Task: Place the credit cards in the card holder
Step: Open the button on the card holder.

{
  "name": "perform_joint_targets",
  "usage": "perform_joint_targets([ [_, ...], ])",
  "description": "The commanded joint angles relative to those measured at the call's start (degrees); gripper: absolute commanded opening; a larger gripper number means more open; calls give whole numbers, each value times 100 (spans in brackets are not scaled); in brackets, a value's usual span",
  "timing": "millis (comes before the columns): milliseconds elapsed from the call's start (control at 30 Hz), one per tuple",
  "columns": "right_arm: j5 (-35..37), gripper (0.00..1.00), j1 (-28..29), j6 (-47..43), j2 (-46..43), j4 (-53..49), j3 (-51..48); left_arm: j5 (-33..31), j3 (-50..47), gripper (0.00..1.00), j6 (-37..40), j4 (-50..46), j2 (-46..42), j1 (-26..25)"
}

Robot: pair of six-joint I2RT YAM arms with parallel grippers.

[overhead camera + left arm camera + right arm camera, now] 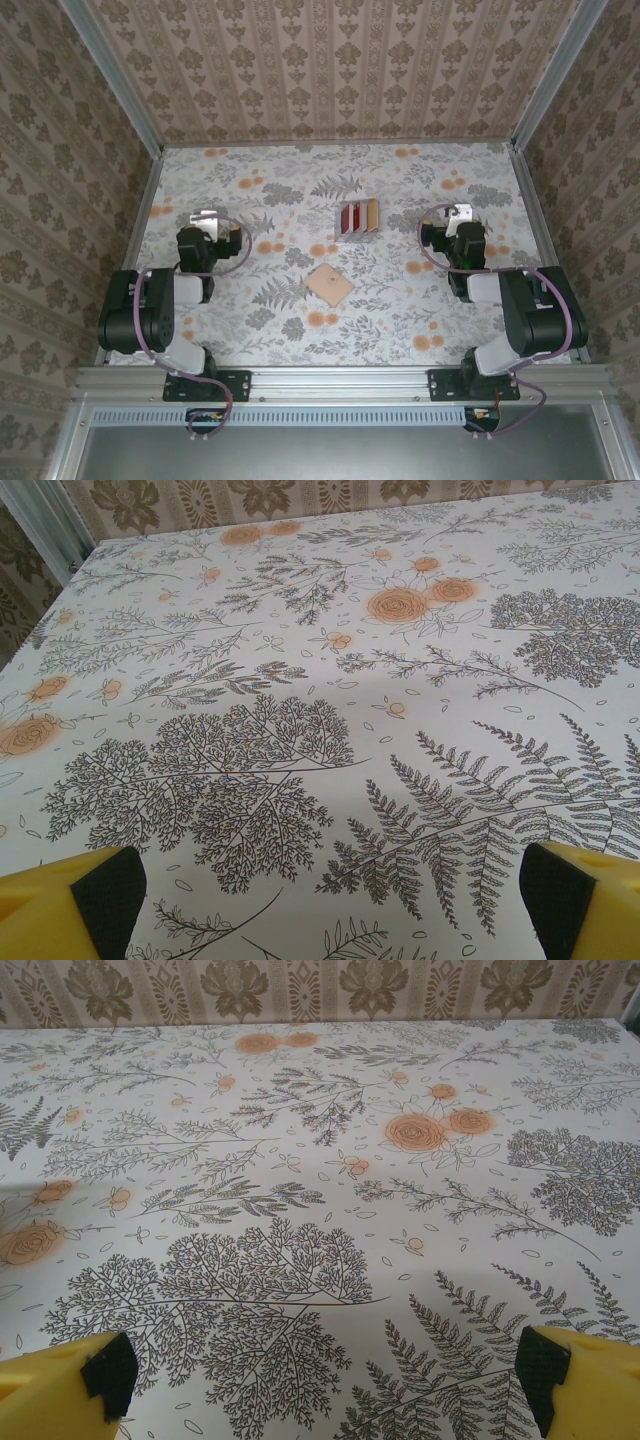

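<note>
Your left gripper (330, 900) hung released over the floral bench (240, 330), its yellow fingers (40, 900) spread wide with nothing between them. Your right gripper (325, 1375) stood equally wide and empty over the same pattern. From above, the pinkish-tan card holder (329, 285) lay flat mid-bench, turned cornerwise, between the two arms. Just beyond it, not touching, the credit cards (357, 214) stood upright in a small pale rack (356, 237): dark red, red and tan-gold, well apart from both grippers.

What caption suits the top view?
Open left gripper and right gripper flank a flat pinkish-tan leather wallet and a pale rack of red and tan cards.
</note>
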Motion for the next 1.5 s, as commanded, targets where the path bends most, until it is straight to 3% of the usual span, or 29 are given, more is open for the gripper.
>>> perform_joint_targets([
  [0,-85,100,-16,-18,54,-13,111,-110,46,100,137,135,-39,-46],
  [733,-89,100,-11,-16,40,12,94,-75,152,100,-58,-91,-109,127],
  [833,-374,100,-3,-139,-304,-771,395,-417,358,100,-100,-1002,-666,25],
  [967,-165,100,-23,550,-1383,-3508,1271,-997,1024,100,-966,-3225,-1452,-45],
  [1067,-403,100,-41,1045,-1881,-4035,1274,-1064,1554,100,-1480,-4751,-1778,-47],
  [1300,-2435,100,-113,2099,-2327,-5271,1529,601,1715,100,-2590,-5460,-2527,-82],
  [1400,-2928,100,-37,2496,-2315,-5604,1538,1012,1822,100,-2926,-5826,-2590,-145],
  [1467,-2812,100,264,2625,-2515,-5819,1423,1225,1878,100,-3016,-6118,-2636,-211],
])
